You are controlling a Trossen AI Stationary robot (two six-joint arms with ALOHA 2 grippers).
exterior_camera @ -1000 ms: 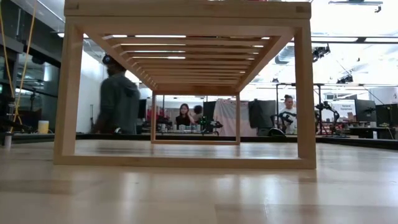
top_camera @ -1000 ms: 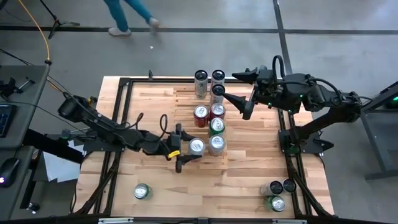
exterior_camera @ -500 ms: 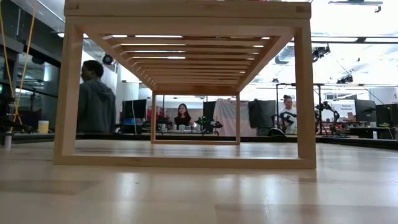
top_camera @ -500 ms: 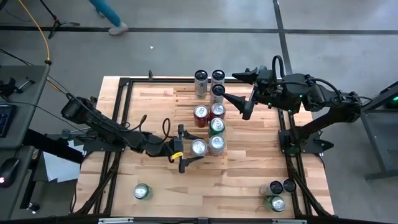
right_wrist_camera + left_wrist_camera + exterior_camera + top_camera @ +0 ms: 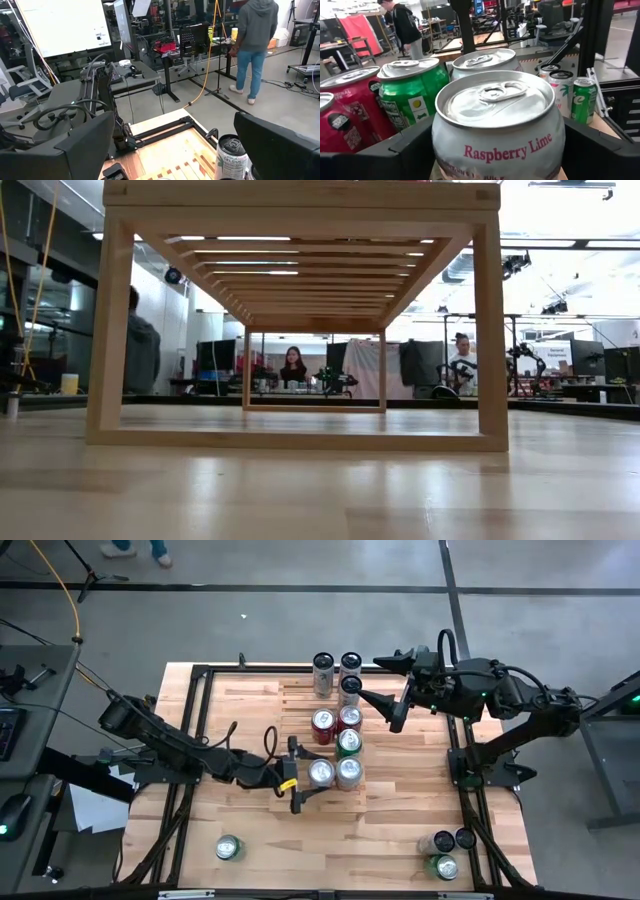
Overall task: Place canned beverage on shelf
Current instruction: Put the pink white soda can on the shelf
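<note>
The shelf is a pale slatted rack on the tabletop; the low view shows its slats from below. Several cans stand on it in two rows. My left gripper reaches level from the table's left and is open around a silver Raspberry Lime can, just left of another silver can. My right gripper hovers open and empty at the shelf's right side, beside a dark-topped can. My left gripper has released the Raspberry Lime can between its two fingers, one on the can's near side and one on its far side. The fingers come level from the table's left. The can stands upright; its base is hidden.
Red and green cans stand close behind the released can. A green can stands on the tabletop at the near left, and three cans at the near right. A black frame runs along the table's sides. People stand beyond.
My left gripper has gone a little toward the table's right edge with the Raspberry Lime can, which now stands closer to the neighbouring silver can. A person behind the table has walked off to the left.
</note>
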